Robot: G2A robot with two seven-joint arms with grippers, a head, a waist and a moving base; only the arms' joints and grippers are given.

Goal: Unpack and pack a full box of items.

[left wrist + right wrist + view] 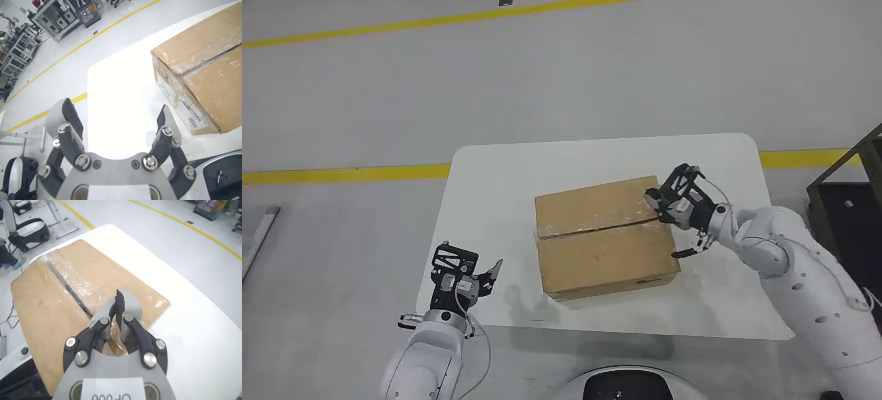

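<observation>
A brown cardboard box (pixel 602 240) lies on the white table (pixel 502 180), its top flaps closed along a centre seam covered with clear tape. My right gripper (pixel 656 204) is at the box's right end, shut, with its tips (pixel 118 302) over the seam where the flaps gape a little; I see nothing between the fingers. The box top (pixel 47 298) stretches away beyond it. My left gripper (pixel 474 262) hovers open over the table's front-left part, apart from the box. In the left wrist view the open gripper (pixel 115 106) faces bare table (pixel 117 75), with the labelled box end (pixel 189 109) off to one side.
A dark metal rack (pixel 852 170) stands off the table's right edge. Yellow floor lines (pixel 342 175) run behind the table. Bare table surface lies left of and behind the box. Shelving and equipment (pixel 19 47) stand far across the room.
</observation>
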